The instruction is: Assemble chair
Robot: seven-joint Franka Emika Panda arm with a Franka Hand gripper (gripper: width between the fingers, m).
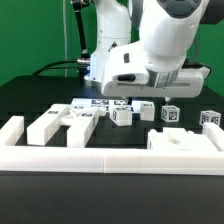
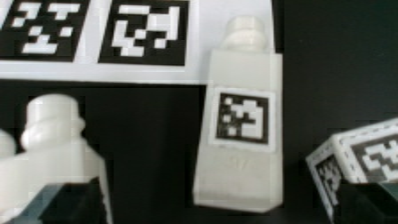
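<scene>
front rail: long white rail (image 1: 110,160) lies closest to the exterior camera, at 6 o'clock in that view. it is not part of the chair.
chair parts: loose white pieces on the black desk (image 1: 25,105), none joined yet. flat pieces (image 1: 60,125) sit at 8 o'clock in the exterior view. small blocks (image 1: 145,110) run in a row from the middle out to 3 o'clock.
gripper: the gripper (image 1: 168,90) hangs over that row, fingers spread wide, holding nothing.
post: the wrist view shows a white post (image 2: 240,125) with a tag, lying flat on the desk.
long axis: its round tip points at the marker board (image 2: 107,35); its other end points away from it.
neighbours: a second post (image 2: 50,130) lies near on one side and a tagged block (image 2: 365,160) on the other. bare desk shows between them.
way to go: i think the post is about 6 o'clock from the gripper, so straight down.
grip: the fingers should likely close across the thin sides, not along the length.
cannot tell: which block in the exterior view is this post.
</scene>
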